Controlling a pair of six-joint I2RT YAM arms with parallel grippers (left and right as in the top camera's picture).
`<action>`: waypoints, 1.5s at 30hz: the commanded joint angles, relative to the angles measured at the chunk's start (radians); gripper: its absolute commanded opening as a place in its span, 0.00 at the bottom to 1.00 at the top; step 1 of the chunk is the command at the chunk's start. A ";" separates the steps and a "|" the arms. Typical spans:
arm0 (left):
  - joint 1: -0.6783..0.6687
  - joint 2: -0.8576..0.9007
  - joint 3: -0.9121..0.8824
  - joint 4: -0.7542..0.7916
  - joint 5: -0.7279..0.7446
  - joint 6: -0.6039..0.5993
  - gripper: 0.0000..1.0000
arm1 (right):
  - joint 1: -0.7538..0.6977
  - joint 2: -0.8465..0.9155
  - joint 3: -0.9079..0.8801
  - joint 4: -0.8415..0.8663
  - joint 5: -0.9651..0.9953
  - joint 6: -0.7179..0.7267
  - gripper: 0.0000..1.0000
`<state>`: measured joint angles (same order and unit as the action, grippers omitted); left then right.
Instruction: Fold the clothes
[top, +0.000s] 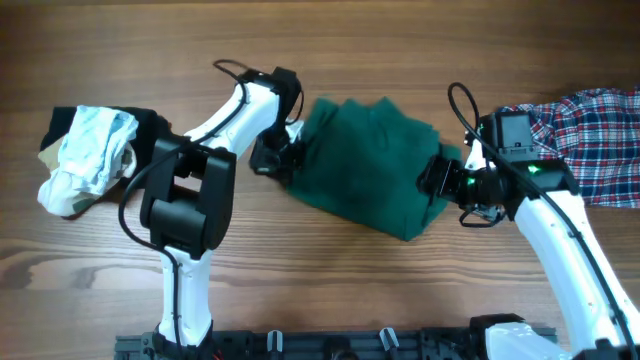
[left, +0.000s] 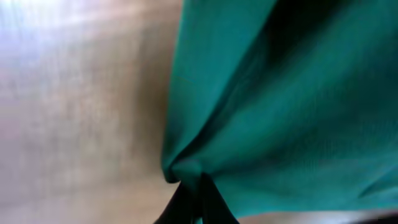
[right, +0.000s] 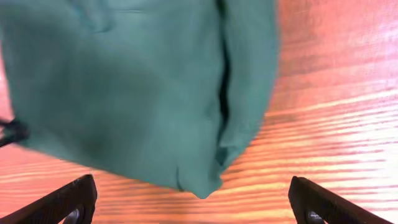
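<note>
Left gripper (top: 283, 160): jaws together, clamped on the left edge of the clothes (top: 365, 170). Its wrist view shows green fabric gathered to a pinch point between the dark fingers (left: 186, 211), bare wood to the left of it.

Right gripper (top: 443, 178): jaws wide apart, nothing between them. It sits at the right edge of the clothes; cannot tell whether it touches them. Its fingers (right: 68, 202) are well above the wood, with a corner of the cloth just ahead.

Clothes: dark green, rumpled, loosely doubled over, lying mid-table (top: 320, 290) between the two grippers.

Plaid shirt (top: 590, 140): far right, apart from the green cloth. Pale garment (top: 90, 160) lies on a black cloth (top: 150, 125), far left.
</note>
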<state>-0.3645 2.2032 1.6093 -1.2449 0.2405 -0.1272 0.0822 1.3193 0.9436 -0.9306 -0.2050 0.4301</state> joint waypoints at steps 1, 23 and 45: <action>0.006 0.022 -0.006 -0.063 0.021 -0.099 0.04 | -0.005 0.114 0.013 0.004 -0.015 0.016 0.99; -0.026 0.022 -0.006 -0.041 0.021 -0.140 0.04 | 0.005 0.414 0.058 0.355 -0.112 -0.121 0.05; 0.200 -0.246 -0.004 0.045 0.093 -0.196 0.34 | 0.212 0.454 0.533 -0.106 0.139 -0.204 0.04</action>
<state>-0.1688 1.9800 1.6073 -1.1999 0.3138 -0.3065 0.2466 1.7432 1.4578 -1.0447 -0.0799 0.2291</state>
